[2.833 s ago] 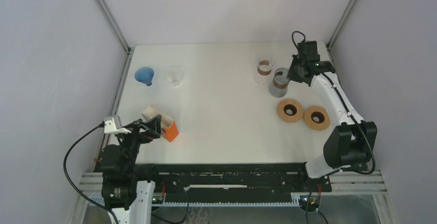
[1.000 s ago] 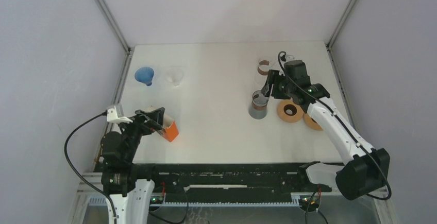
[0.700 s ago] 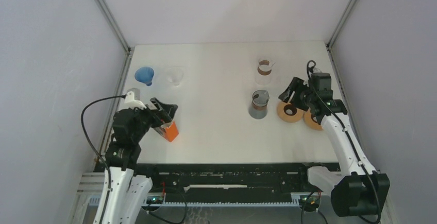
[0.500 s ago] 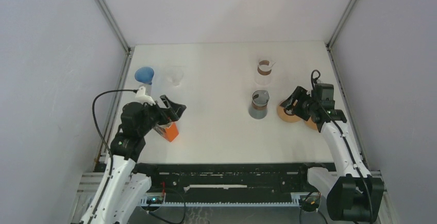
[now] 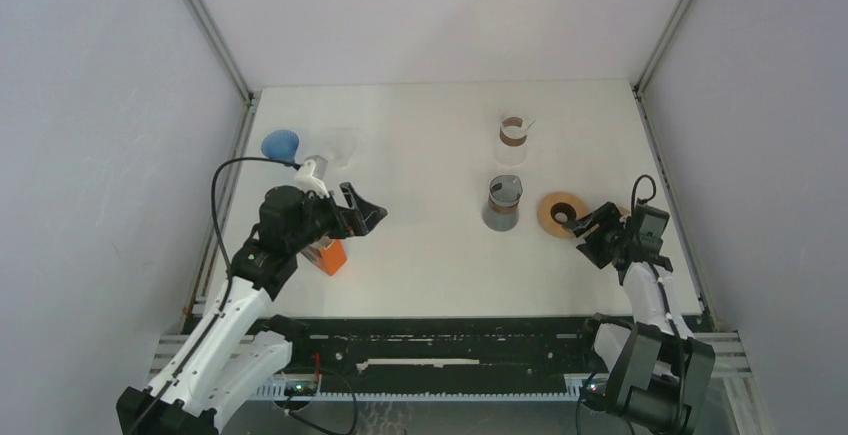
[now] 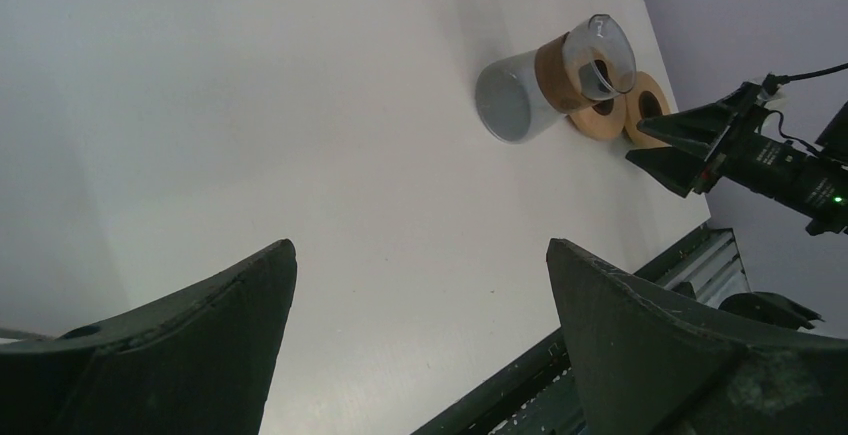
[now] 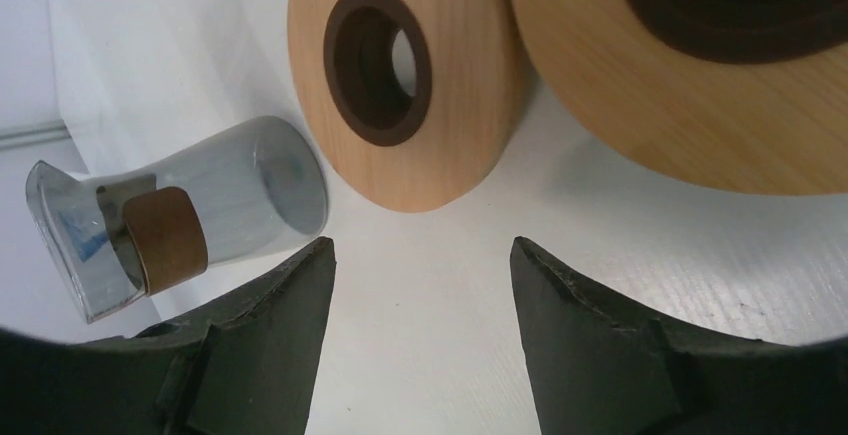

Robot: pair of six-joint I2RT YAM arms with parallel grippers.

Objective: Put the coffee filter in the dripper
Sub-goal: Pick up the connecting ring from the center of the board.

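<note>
Just left of the wide, empty jaws of the left gripper (image 5: 362, 211) stands the orange box (image 5: 331, 256); the filter, probably inside, is hidden. The blue dripper (image 5: 281, 144) is farther left. The right gripper (image 5: 590, 227) is parted and empty too. Fetching comes first: reach into the box.

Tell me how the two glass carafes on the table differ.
The far carafe is clear glass; the near carafe is tinted grey. The near carafe stands beside a wooden ring; the far carafe stands alone. Both are upright, with brown collars.
</note>
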